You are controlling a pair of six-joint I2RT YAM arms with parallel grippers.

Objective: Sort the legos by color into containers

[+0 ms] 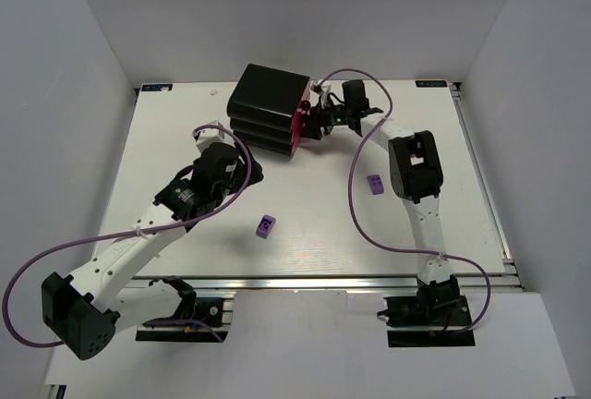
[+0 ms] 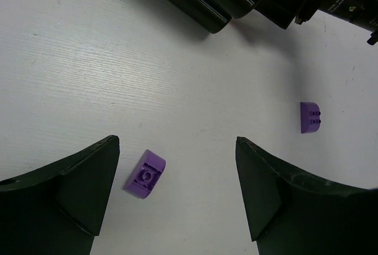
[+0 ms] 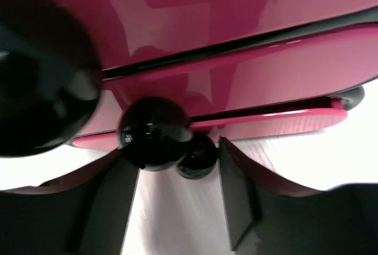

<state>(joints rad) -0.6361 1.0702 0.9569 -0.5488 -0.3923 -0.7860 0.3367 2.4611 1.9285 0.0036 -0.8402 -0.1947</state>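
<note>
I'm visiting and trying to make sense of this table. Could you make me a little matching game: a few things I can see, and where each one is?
Things:
1. black cabinet
2. nearer purple brick
3. farther purple brick
4. right gripper

Places:
A. on the table beside the right arm
B. at the pink drawer fronts, fingers either side of a black knob
C. at the far side of the table
D. on the table below the left gripper, whose fingers are open

Pairs: 1-C, 2-D, 3-A, 4-B
</note>
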